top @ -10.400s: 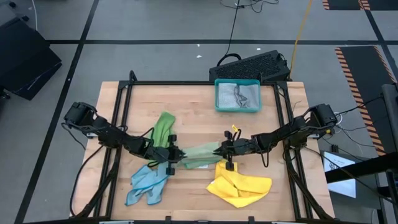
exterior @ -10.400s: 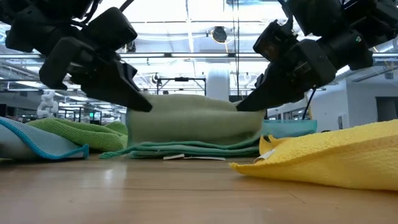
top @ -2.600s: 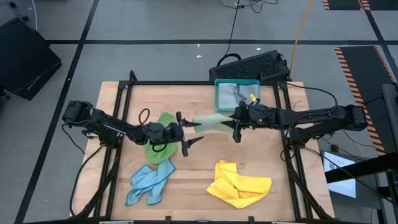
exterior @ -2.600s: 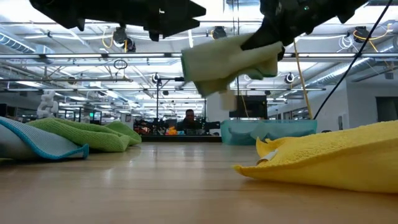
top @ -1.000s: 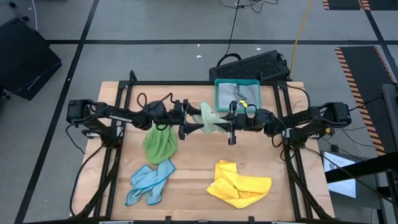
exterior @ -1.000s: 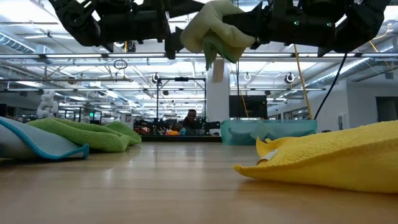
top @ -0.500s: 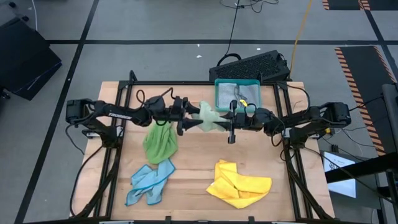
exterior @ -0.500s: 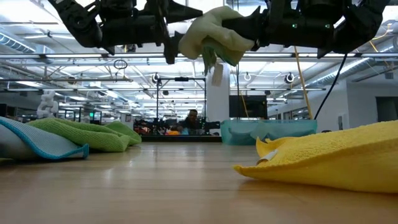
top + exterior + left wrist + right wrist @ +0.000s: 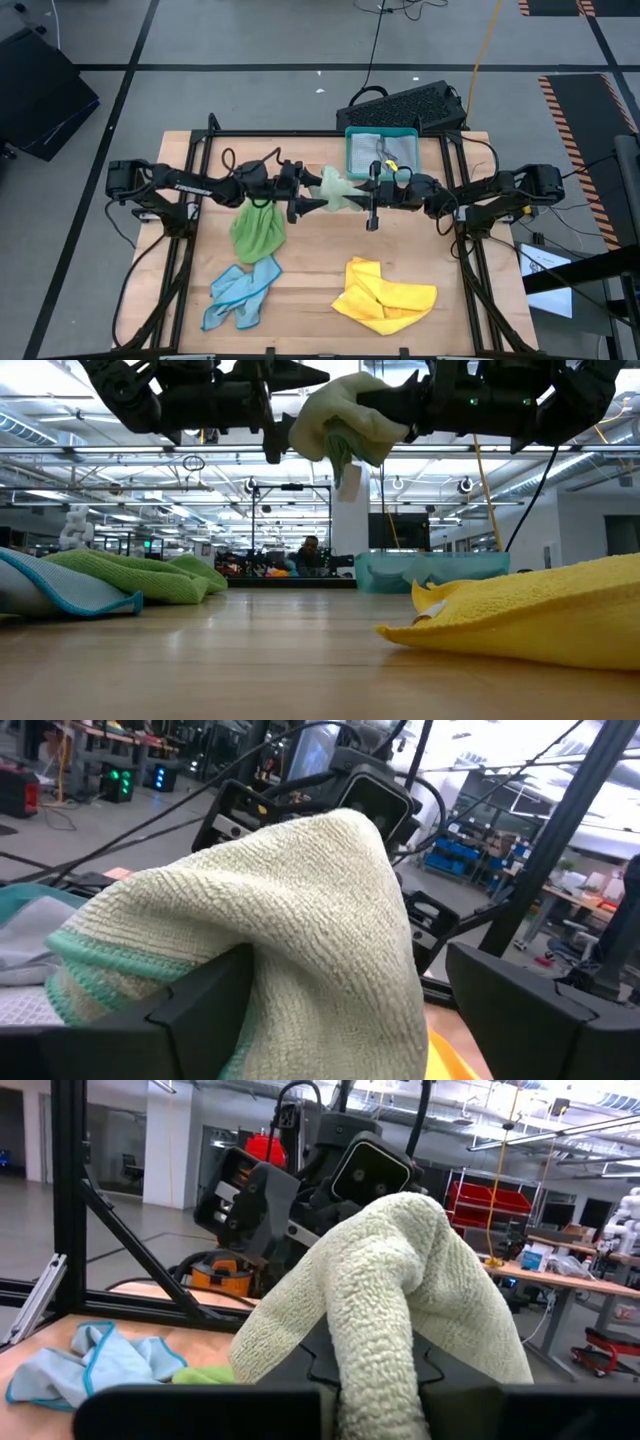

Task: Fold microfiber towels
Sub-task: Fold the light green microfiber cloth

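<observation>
A pale green towel hangs bunched high above the table's middle, between my two grippers. My right gripper is shut on its right end. My left gripper is open, one finger on each side of the towel's left end. A bright green towel, a light blue one and a yellow one lie crumpled on the table. A grey towel lies in the teal tray. My left gripper is open around the towel's left bulge, coming level from the table's left. The cloth lies against one finger; the other finger stands clear of it. My right gripper pinches a bunched, many-layered part of the towel between its two fingers, level from the table's right. The cloth humps up over the fingers and droops on both sides. The towel is lifted clear of the table, slack, a tag hanging below.
The teal tray stands at the table's far edge, right behind the held towel. A black frame runs around the table. A black case lies beyond the far edge. Bare wood shows in the table's middle.
My left gripper has edged toward the table's right, so its open fingers now stand around the towel's left end. The towel is now bunched and high in my right gripper, which has risen.
</observation>
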You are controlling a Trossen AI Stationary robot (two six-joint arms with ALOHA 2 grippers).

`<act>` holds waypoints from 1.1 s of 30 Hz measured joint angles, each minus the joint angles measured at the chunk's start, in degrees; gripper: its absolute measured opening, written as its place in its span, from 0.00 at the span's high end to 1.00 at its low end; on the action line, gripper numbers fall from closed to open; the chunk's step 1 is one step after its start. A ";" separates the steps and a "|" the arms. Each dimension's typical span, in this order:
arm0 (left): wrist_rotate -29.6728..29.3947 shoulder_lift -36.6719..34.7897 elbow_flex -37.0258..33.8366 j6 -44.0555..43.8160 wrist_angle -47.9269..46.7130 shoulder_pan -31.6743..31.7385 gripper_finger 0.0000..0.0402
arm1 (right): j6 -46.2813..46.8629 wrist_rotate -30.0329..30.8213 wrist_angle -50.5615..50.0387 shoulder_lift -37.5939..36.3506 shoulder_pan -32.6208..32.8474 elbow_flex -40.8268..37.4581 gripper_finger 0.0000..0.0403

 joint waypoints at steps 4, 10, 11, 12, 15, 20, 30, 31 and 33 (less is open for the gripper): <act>-1.11 0.00 0.19 0.68 0.90 -0.61 0.16 | 0.50 0.00 1.80 0.00 0.00 0.00 0.95; -1.97 0.00 2.57 0.72 0.41 -1.43 0.16 | 0.74 0.07 2.33 -0.04 -0.29 0.45 0.95; -2.08 0.00 3.15 0.83 -0.27 -1.50 0.16 | 0.91 0.07 2.17 -0.03 -0.36 0.71 0.95; -2.18 0.05 3.74 1.09 -1.43 -1.50 0.16 | 0.90 0.07 2.26 0.10 -0.39 0.90 0.95; -4.48 1.02 5.54 2.00 -5.25 -1.89 0.16 | 0.73 0.07 2.59 0.75 -0.39 1.13 0.95; -5.26 4.42 7.82 4.24 -6.19 -2.74 0.16 | 0.87 -0.06 2.87 2.49 -0.92 1.81 0.95; -4.98 5.64 8.55 6.45 -7.87 -1.75 0.30 | 1.74 -0.21 3.79 3.37 -1.33 1.95 0.95; -4.89 5.64 8.55 6.91 -7.77 -1.79 0.35 | 1.70 -0.32 4.22 3.37 -1.32 1.95 0.95; -4.91 5.64 8.55 7.12 -7.73 -1.78 0.47 | 1.68 -0.39 4.65 3.36 -1.30 1.95 0.95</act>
